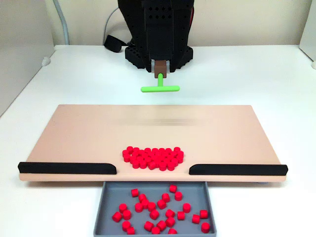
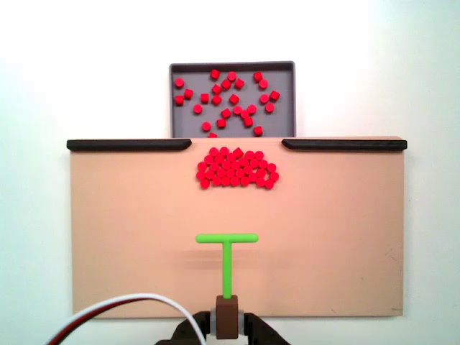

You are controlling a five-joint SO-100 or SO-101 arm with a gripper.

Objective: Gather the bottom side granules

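Two fixed cameras facing each other across the board

One fixed view looks low from the tray (image 1: pixel 101 207) end toward the arm's base; the other looks straight down from above the arm; both share the board (image 1: pixel 84 133), the granules (image 2: pixel 237 167) and the green T-shaped stick (image 2: pixel 227 251)

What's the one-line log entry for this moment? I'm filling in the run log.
gripper: shut on green T-stick | granules: clustered at gap between black rails | T-stick: apart from cluster | tray: loose pellets inside

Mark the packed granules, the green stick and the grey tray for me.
granules (image 2: pixel 238 167), a fixed view, cluster middle.
green stick (image 2: pixel 227 269), same fixed view, stem middle.
grey tray (image 1: pixel 105 207), a fixed view, bare floor.
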